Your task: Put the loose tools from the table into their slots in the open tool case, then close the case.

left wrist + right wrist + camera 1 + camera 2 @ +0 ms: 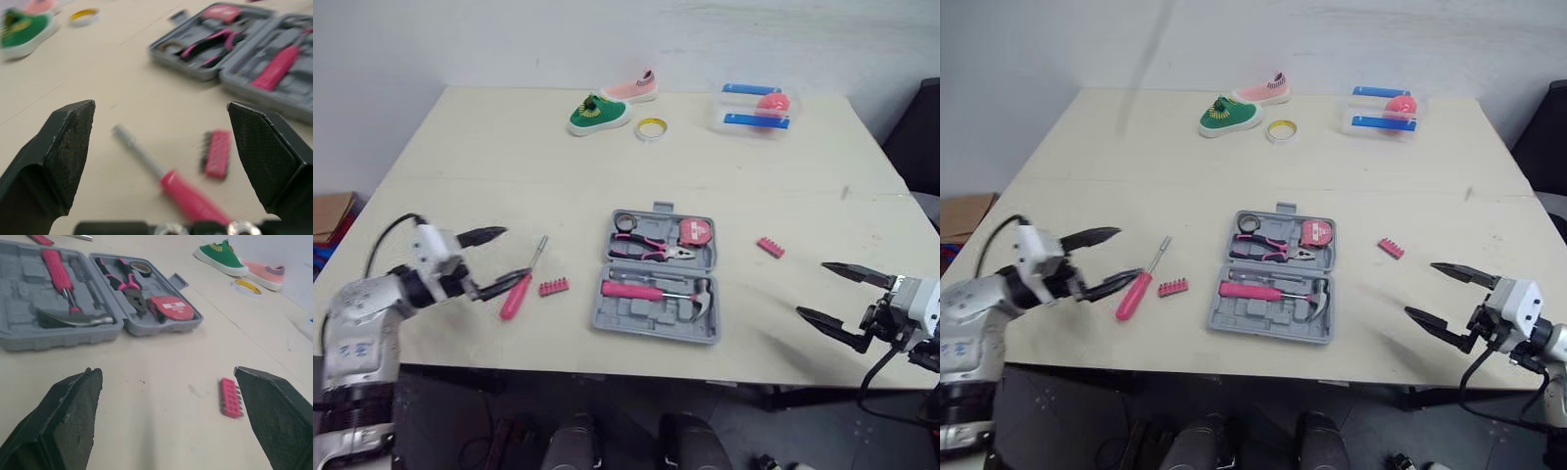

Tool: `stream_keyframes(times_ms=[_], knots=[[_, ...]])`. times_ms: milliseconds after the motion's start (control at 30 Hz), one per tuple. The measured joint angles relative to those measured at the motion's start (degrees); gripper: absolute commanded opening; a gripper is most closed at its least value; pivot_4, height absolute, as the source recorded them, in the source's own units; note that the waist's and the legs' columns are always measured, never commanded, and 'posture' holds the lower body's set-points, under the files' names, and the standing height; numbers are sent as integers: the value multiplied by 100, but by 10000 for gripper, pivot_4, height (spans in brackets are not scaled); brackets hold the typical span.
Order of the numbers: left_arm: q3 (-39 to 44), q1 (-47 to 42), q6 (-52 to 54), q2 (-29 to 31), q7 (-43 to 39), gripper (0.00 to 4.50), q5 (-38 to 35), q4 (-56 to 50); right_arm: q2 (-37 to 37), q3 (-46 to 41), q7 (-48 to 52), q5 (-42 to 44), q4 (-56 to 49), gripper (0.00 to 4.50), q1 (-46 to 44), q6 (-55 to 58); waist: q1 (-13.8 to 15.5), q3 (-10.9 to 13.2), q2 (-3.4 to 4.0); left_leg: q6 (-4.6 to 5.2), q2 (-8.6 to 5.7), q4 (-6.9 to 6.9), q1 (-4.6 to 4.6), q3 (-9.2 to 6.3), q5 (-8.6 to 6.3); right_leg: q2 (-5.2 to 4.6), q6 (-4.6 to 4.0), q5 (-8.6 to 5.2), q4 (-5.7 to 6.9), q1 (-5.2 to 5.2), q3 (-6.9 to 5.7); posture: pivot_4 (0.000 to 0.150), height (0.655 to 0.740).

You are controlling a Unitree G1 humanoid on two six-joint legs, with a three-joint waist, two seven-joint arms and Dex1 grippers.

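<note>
The left gripper (516,253), fingers apart, hangs just beside the screwdriver (519,292) on the table (509,147), a bit strip (553,287) next to it. The open case (646,328) lies mid-table. A second bit strip (771,248) lies farther right, near the right gripper (811,289), whose fingers are apart.

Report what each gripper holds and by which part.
Nothing is held. The left gripper has open jaws by the screwdriver, which lies on the table; the right gripper is open and empty.
</note>
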Motion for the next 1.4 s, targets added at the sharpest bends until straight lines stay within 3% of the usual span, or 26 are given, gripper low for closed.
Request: stream_keyframes(times_ms=[167,400,533,833,967,1133,1400], knots=[[1524,1107,-241,429,461,44287,-37,839,-222,-340,3,-197,1418,45000,-117,-566,-61,3,1,-1,5,-15,0,19,-9,3,-11,-15,-2,-18,2,1500,7400],[2518,1869,-451,670,691,44287,-147,1875,-568,-530,51,-276,2740,45000,-296,-1008,-104,4,0,-17,10,-21,-1,19,-21,-3,-16,-18,-2,-55,8,1500,7400],[2529,1970,-285,563,640,44287,-363,1463,-532,-528,217,-278,3045,45000,-419,-1129,-119,5,2,-20,12,-21,-1,18,-21,-6,-17,-16,-1,-54,12,1500,7400],[936,1839,575,717,-234,44287,-668,-861,317,83,679,112,1386,45000,-631,-462,-158,16,24,-33,19,-37,-10,50,-13,7,-19,-16,15,-59,32,1500,7400],[-27,1235,1045,886,-274,44287,-545,-1457,583,389,646,189,469,45000,-645,-103,-147,17,24,-36,21,-35,-6,58,-8,17,-19,-16,24,-59,29,1500,7400],[-840,764,1448,760,-3,44287,-311,-1735,766,651,515,196,-291,45000,-483,179,-142,18,24,-39,19,-22,-1,72,-3,17,-18,-15,43,-62,22,1500,7400],[-1769,-135,1713,845,90,44287,491,-1116,940,868,309,307,-1234,45000,-375,602,-138,20,21,-33,22,-14,1,76,-4,20,-17,-15,58,-70,21,1500,7400]])
